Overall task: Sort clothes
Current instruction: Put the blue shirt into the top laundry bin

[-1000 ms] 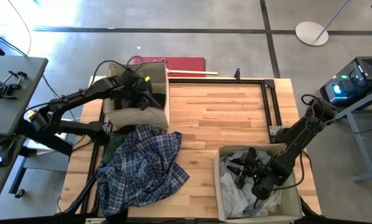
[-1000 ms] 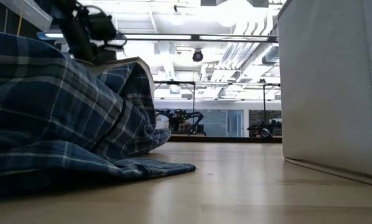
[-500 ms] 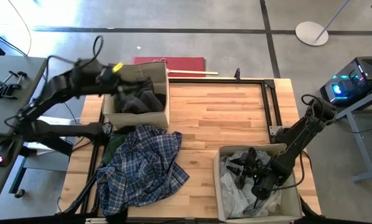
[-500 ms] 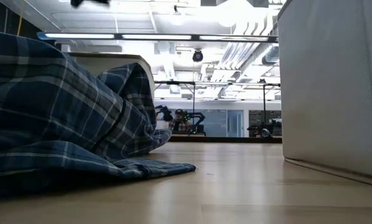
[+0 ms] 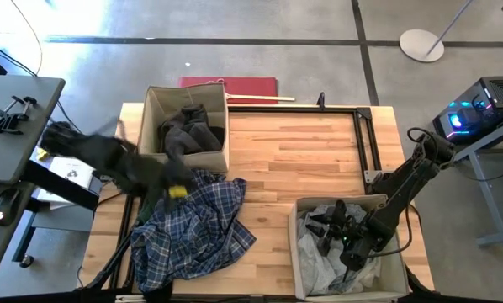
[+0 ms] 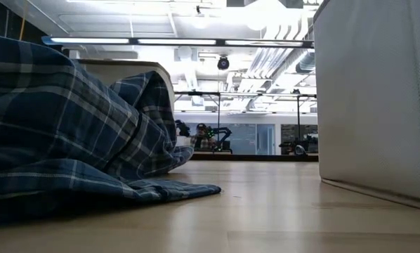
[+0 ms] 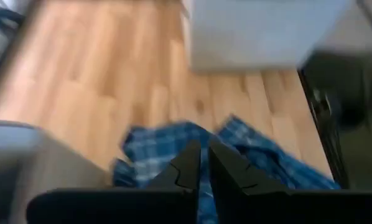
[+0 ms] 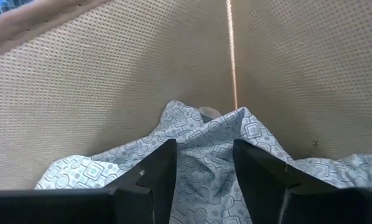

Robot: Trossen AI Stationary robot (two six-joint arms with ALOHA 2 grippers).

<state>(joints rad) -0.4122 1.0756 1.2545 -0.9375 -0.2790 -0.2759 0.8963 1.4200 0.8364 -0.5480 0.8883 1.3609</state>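
A blue-and-white plaid shirt lies crumpled on the table's near left, also in the low view and the left wrist view. A dark green garment shows under its left edge. Dark grey garments lie in the far-left beige box. White and pale patterned garments lie in the near-right beige box. My left gripper is shut and empty above the plaid shirt's far edge. My right gripper is open inside the right box, over the pale patterned garment. My right gripper's open fingers point down into the right box, just over the pale patterned garment. I cannot tell whether they touch it.
A black metal frame runs along the table's far and right sides. The bare wood in the table's middle is free. In the low view the right box's wall stands close on the right. A red flat thing lies beyond the far edge.
My left gripper has come up out of the far-left box, gone toward the near edge, and now hangs over the plaid shirt. The dark grey garments have stayed in the box.
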